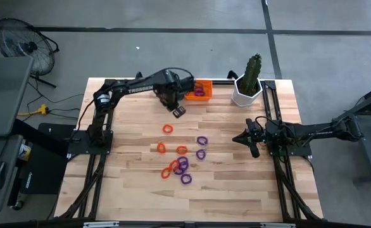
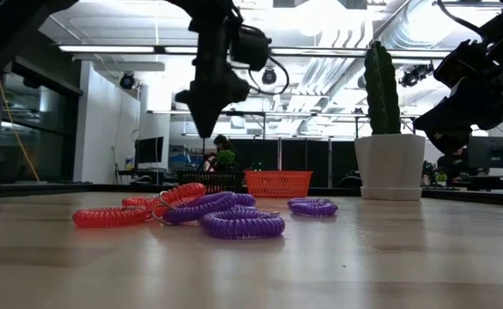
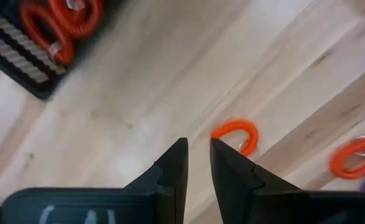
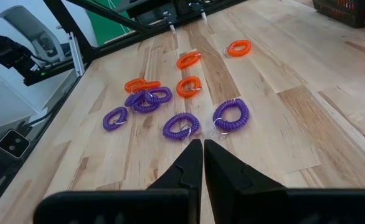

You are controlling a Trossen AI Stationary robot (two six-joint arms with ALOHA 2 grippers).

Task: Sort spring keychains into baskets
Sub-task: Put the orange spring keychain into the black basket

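Note:
Orange and purple spring keychains lie loose on the table's middle; they also show in the right wrist view. The orange basket at the far edge holds purple keychains. The black basket beside it holds orange keychains and is mostly hidden under the left arm in the high view. My left gripper hovers above the table between the black basket and a lone orange keychain, empty, with a narrow gap between its fingers. My right gripper is shut and empty near the table's right side.
A white pot with a cactus stands at the far right, next to the orange basket. Bare wood lies along the near edge and on the left of the table. Black frame rails run along both sides.

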